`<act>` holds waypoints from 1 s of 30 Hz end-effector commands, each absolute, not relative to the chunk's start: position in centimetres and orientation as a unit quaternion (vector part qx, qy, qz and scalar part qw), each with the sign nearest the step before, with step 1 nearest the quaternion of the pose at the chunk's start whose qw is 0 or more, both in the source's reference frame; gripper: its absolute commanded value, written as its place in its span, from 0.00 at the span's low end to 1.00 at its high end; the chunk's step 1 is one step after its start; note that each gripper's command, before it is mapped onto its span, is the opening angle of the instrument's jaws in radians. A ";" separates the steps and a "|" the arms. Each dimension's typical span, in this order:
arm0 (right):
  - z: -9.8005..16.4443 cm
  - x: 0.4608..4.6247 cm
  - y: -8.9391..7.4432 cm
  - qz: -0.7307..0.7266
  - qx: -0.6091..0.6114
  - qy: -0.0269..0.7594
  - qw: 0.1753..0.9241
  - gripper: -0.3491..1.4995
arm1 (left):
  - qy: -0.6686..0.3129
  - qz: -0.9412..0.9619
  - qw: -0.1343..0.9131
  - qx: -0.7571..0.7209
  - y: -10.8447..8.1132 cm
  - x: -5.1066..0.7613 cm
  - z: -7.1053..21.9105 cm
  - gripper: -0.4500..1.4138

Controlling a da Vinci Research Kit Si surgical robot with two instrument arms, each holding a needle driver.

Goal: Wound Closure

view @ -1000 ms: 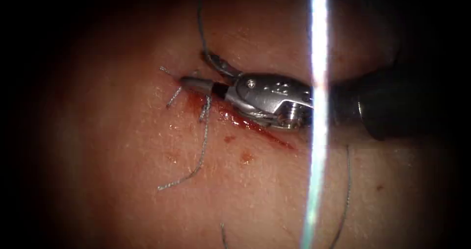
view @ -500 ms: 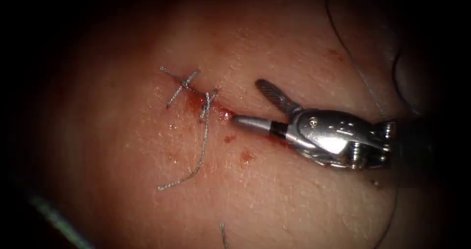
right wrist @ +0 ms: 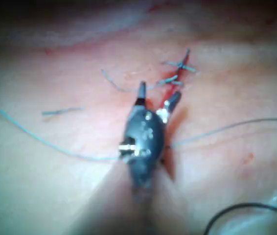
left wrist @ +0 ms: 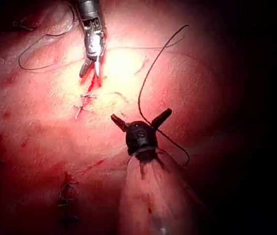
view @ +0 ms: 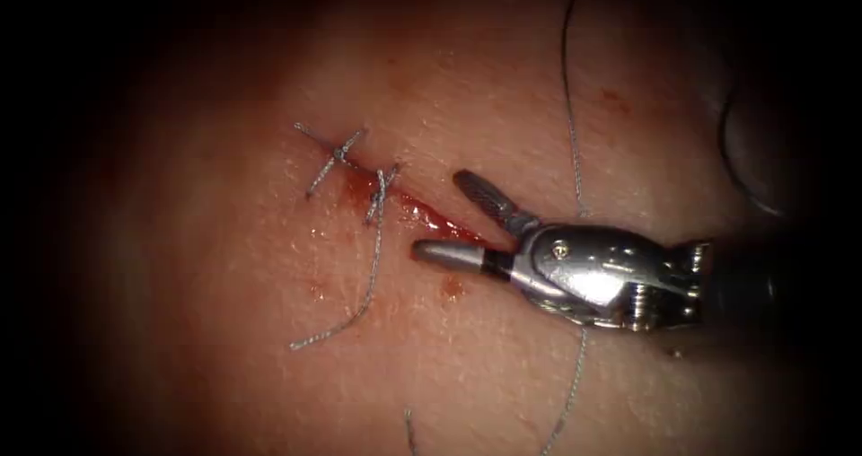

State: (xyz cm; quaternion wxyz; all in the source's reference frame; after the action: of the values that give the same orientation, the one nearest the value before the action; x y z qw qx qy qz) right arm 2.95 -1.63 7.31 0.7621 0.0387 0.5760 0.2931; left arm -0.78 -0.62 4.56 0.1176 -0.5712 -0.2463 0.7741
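Right pincer (view: 449, 218) has shifted down across the cut (view: 431, 215).
Both pincers gape empty; left pincer (left wrist: 141, 119) hovers above thread (left wrist: 150, 73).

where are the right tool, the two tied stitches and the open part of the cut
right tool (view: 453, 218), endoscope view: midway between its open jaws' tips, holding nothing
tied stitches (view: 338, 153), endoscope view: knot of the leftmost stitch
cut (view: 444, 227), endoscope view: red open stretch between the jaws
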 end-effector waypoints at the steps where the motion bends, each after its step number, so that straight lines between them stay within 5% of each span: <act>1: 7.3 3.01 -1.7 0.293 0.042 0.577 0.762 0.99 | -0.235 0.757 0.135 -0.594 -0.6 -1.02 4.6 0.91; 16: 7.3 2.85 -1.7 0.288 0.047 0.579 0.761 0.99 | -0.132 0.772 0.176 -0.596 -0.9 -2.64 5.8 0.72; 30: 7.3 2.89 -1.8 0.285 0.050 0.577 0.764 0.99 | -0.168 0.785 0.180 -0.569 -0.9 -2.11 5.9 0.71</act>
State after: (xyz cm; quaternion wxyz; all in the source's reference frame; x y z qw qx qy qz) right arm 2.81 -1.72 7.24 0.7639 0.0478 0.5767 0.2855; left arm -2.01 -0.85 5.81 0.1784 -0.5687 -0.1689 0.7850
